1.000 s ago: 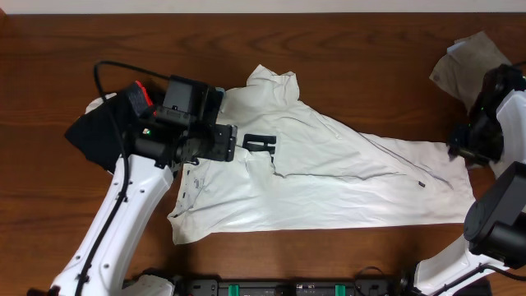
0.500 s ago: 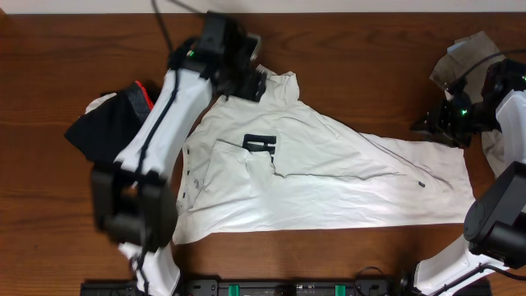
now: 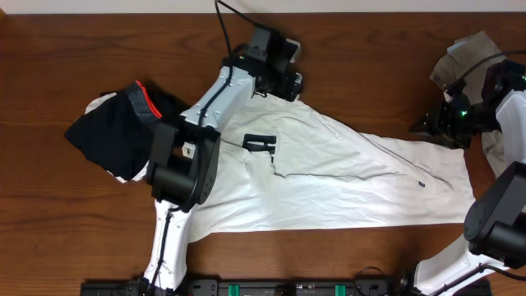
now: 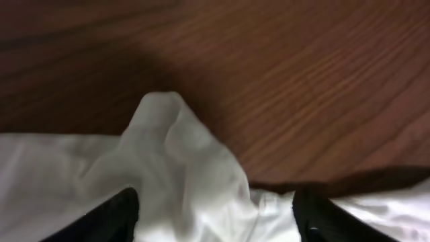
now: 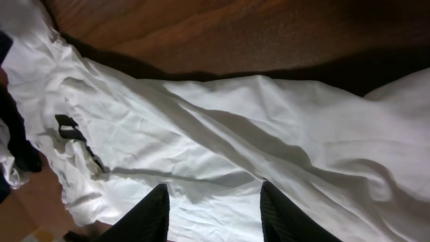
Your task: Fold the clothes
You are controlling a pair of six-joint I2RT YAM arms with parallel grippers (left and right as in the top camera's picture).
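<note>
The white T-shirt (image 3: pixel 345 177) lies spread and wrinkled across the table, its dark lettering (image 3: pixel 260 145) left of centre. My left gripper (image 3: pixel 285 83) is open at the shirt's far top corner. In the left wrist view its fingers (image 4: pixel 215 218) straddle a raised peak of white cloth (image 4: pixel 176 151). My right gripper (image 3: pixel 431 127) is open just above the shirt's right end. In the right wrist view its fingers (image 5: pixel 213 210) hover over the white fabric (image 5: pixel 222 141). The black garment (image 3: pixel 107 131) with a red-edged waistband lies at the left. The khaki-grey garment (image 3: pixel 462 62) lies at the far right.
The wooden table (image 3: pixel 370 49) shows bare behind the shirt and along the front edge. My left arm stretches from the front over the shirt's left part. A dark bar runs along the front edge (image 3: pixel 271 288).
My left arm swung from over the shirt's left side to its far top corner. My right gripper moved slightly left toward the shirt's right end, then held still.
</note>
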